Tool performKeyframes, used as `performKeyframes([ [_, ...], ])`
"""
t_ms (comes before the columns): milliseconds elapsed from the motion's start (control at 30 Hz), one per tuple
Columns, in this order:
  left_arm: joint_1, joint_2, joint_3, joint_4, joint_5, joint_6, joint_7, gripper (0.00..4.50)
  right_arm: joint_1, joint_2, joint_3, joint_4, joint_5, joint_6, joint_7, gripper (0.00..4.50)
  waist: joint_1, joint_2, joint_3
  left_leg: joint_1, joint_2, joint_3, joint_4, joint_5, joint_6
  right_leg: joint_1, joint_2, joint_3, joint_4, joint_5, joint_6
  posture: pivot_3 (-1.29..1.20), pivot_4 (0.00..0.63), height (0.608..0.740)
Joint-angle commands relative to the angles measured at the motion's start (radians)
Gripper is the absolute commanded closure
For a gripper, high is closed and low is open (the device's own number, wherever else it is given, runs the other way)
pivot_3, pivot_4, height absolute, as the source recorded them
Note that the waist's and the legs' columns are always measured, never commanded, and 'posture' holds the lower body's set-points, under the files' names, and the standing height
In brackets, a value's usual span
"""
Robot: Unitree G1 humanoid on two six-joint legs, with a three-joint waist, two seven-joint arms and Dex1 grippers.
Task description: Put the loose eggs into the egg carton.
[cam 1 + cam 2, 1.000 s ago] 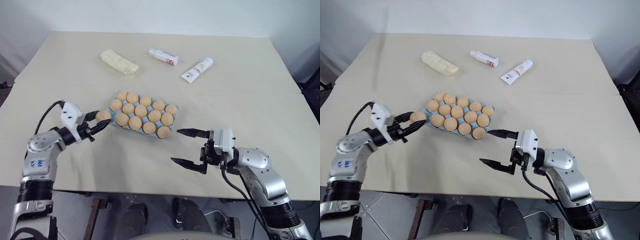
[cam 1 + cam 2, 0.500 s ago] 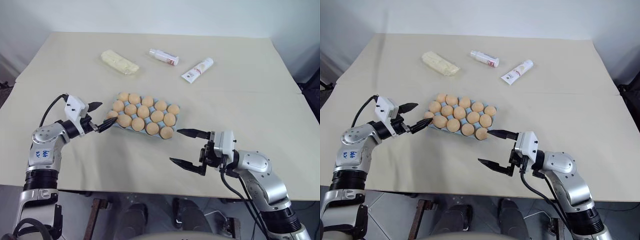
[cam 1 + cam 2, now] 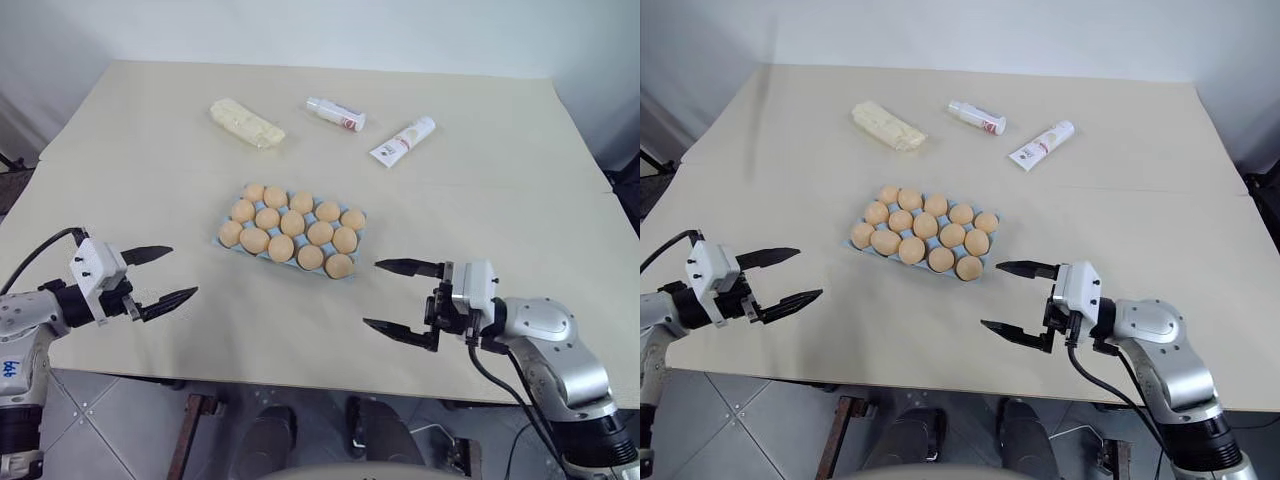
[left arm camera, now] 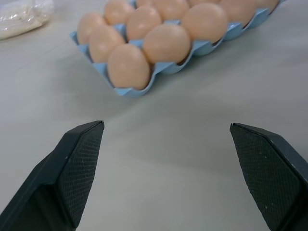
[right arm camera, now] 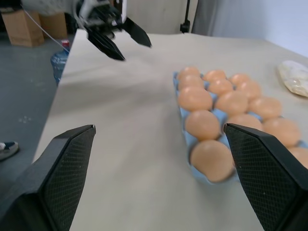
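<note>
Sitting mid-surface point(image 3: 150, 150), egg carton point(image 3: 292, 232) with eggs point(image 3: 294, 224) in seemingly every cup. Left hand point(image 3: 160, 276) off to its left, well apart, fingers spread, empty. Right hand point(image 3: 400, 298) near its right corner, fingers wide, empty. Beyond: wrapped block point(image 3: 247, 123), bottle point(image 3: 336, 113), tube point(image 3: 402, 141).

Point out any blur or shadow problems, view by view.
Left eye view: even light, soft shadows under both tools, egg carton sharp. Left wrist view: the near eggs sharp, the far ones soft. Right wrist view: the carton's eggs slightly blurred, the floor behind hazy.
</note>
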Motion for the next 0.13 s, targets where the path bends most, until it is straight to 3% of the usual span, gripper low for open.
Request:
performKeyframes([
  [33, 0.028, -0.022, 0.013, -0.047, -0.017, -0.001, 0.016, 0.03, -0.009, 0.002, -0.037, 0.018, 0.008, -0.011, -0.011, 0.00, 0.001, 0.001, 0.000, 0.000, 0.000, 0.000, 0.000, 0.000, 0.000, 0.000, 0.000, 0.000, 0.000, 0.000, 0.000, 0.00, 0.150, 0.740],
  [133, 0.021, -0.049, -0.007, -0.062, -0.004, -0.003, 0.044, 0.03, -0.019, 0.015, -0.040, 0.034, 0.001, -0.011, -0.029, 0.00, 0.002, 0.001, 0.000, 0.000, 0.000, 0.000, 0.000, 0.000, 0.000, 0.000, 0.000, 0.000, 0.000, 0.000, 0.000, 0.00, 0.150, 0.740],
])
